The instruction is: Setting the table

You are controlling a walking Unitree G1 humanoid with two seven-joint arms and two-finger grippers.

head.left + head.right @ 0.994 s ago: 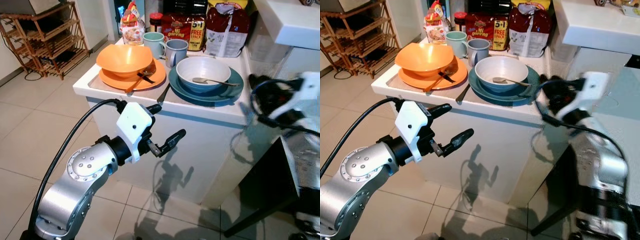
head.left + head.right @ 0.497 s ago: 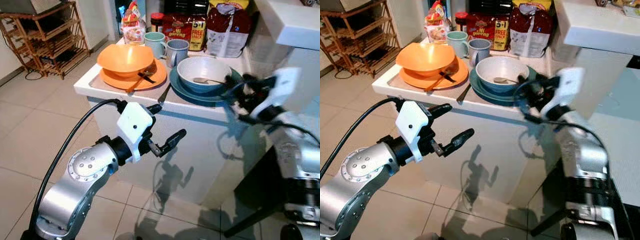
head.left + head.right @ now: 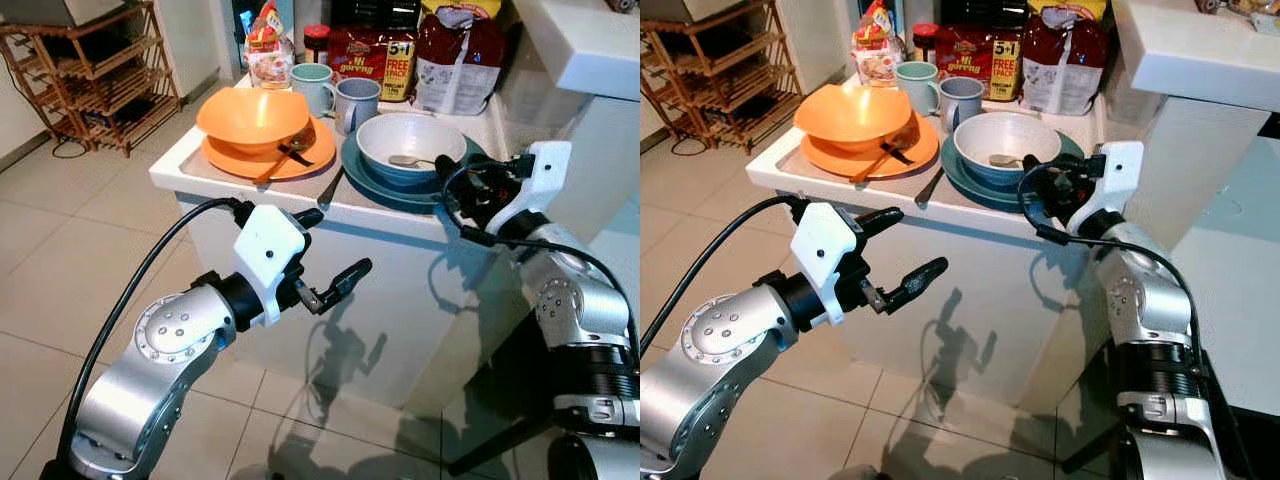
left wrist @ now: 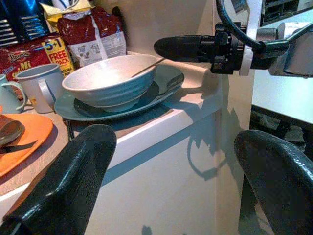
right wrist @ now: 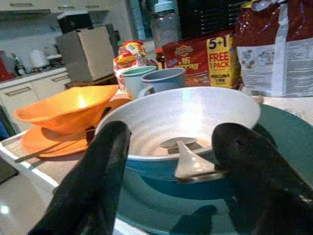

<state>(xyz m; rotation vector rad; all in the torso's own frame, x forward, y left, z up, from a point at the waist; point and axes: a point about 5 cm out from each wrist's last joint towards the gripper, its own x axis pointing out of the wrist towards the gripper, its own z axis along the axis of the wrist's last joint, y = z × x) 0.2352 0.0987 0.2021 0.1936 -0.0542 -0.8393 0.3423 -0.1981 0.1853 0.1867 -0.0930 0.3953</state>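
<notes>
Right wrist view gives me my right gripper (image 5: 171, 166) with its two black fingers spread apart, one on each side of the spoon (image 5: 188, 161), whose handle sticks out over the rim of the white bowl (image 5: 195, 110); I cannot tell whether a finger touches the handle. In the right eye view that gripper (image 3: 1045, 185) sits right of centre, level with the near edge of the blue plate (image 3: 965, 180) that carries the white bowl. My left gripper (image 3: 325, 255) hangs lower, centre-left of the left eye view, in front of the counter's side and above the level of its top, fingers parted and holding nothing. On the white counter (image 3: 185, 165), toward the upper left, an orange bowl (image 3: 250, 112) rests on an orange plate (image 3: 310, 155) with dark cutlery (image 3: 290, 152) lying beside the bowl. A knife (image 3: 328, 188) lies between the two plates. Behind them stand a pale green mug (image 3: 312, 85) and a grey mug (image 3: 355, 100), just beside each other, with food packets (image 3: 460, 65) along the back. A wooden rack (image 3: 85, 85) stands on the tiled floor (image 3: 60, 250) in the upper left corner.
</notes>
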